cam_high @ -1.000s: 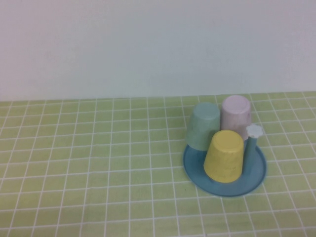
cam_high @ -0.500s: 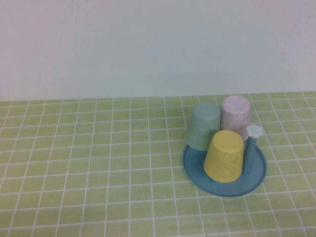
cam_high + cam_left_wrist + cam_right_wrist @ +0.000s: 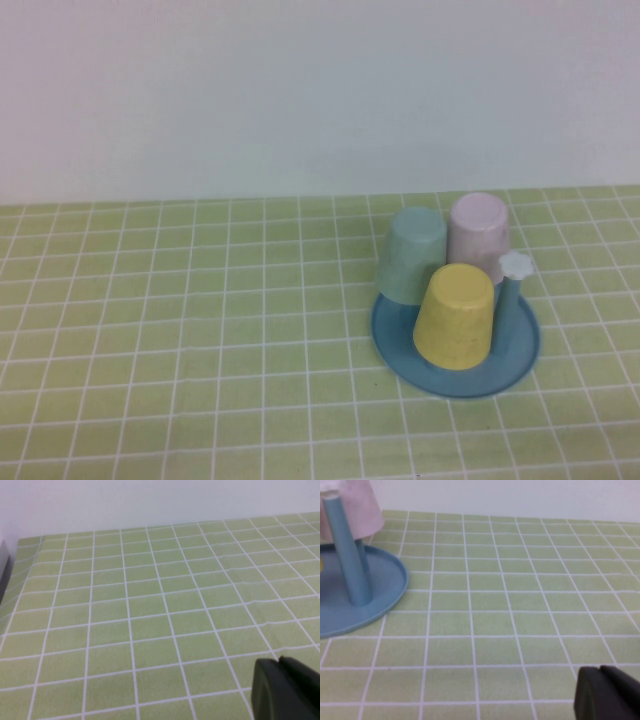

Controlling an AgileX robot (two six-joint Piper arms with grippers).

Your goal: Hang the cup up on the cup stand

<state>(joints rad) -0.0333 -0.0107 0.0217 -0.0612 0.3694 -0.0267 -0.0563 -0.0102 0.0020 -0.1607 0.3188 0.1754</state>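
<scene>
The yellow cup (image 3: 455, 316) sits upside down on the front of the blue cup stand (image 3: 520, 355) at the right of the table. One bare blue peg with a white flower knob (image 3: 515, 265) stands beside it. Neither arm shows in the high view. My left gripper (image 3: 279, 662) is shut and empty above bare tablecloth. My right gripper (image 3: 600, 671) is shut and empty, apart from the stand, whose rim (image 3: 390, 600) and peg (image 3: 347, 555) show in the right wrist view.
A mint-green cup (image 3: 412, 254) and a pale pink cup (image 3: 477, 227) sit upside down on the back of the stand; the pink one also shows in the right wrist view (image 3: 355, 505). A green checked cloth (image 3: 180, 330) covers the table. A white wall stands behind.
</scene>
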